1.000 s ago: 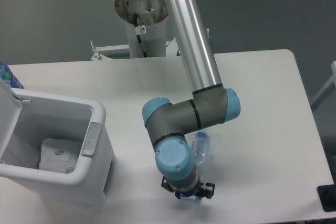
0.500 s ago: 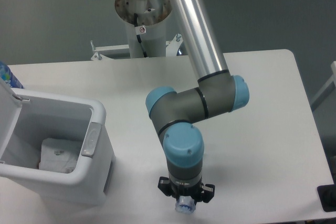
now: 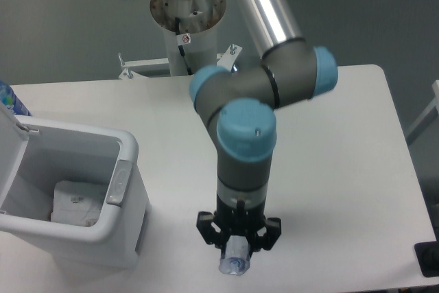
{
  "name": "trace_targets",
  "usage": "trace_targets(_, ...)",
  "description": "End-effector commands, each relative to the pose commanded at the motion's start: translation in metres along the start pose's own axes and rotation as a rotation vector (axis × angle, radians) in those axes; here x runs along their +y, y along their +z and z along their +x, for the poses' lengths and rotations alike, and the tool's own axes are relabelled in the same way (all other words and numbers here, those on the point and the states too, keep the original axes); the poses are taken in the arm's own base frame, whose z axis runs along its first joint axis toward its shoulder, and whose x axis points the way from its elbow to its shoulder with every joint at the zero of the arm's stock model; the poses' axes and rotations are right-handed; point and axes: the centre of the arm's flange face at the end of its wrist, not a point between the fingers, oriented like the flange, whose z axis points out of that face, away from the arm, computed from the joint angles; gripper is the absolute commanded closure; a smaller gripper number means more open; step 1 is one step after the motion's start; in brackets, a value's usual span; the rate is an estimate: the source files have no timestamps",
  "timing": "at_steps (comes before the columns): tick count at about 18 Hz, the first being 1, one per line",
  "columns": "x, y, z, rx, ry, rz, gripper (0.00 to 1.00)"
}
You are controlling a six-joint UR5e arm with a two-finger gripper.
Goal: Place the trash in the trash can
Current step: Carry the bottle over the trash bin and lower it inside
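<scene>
The trash can [image 3: 125, 147] is a boxy white bin at the left of the table, with its lid [image 3: 9, 130] swung up and a grey latch tab [image 3: 118, 182] on its right rim. A crumpled white paper wrapper [image 3: 74, 204] lies inside it on the bottom. My gripper [image 3: 238, 242] points straight down over the table's front edge, to the right of the bin, and is shut on a crushed clear plastic bottle [image 3: 234, 263]. Only the bottle's lower end shows below the fingers. The rest is hidden behind the wrist.
The robot's base column [image 3: 186, 15] stands behind the table's far edge. A blue object [image 3: 9, 98] peeks in at the far left behind the bin lid. A black item [image 3: 428, 259] sits at the table's front right corner.
The bottle lay flat on the table under the wrist a second ago. The arm has since risen and swung upright, and the bottle now hangs in the gripper, off the table.
</scene>
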Motion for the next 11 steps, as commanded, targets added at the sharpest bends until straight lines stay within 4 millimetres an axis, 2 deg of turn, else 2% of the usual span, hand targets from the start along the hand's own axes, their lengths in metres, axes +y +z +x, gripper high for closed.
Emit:
trace_targets(6,-0.016,-0.093,0.009,0.181,-0.072,0.209,0.64)
trace_targets(11,-0.037,-0.147,0.027,0.262,-0.089,0.355,0.64)
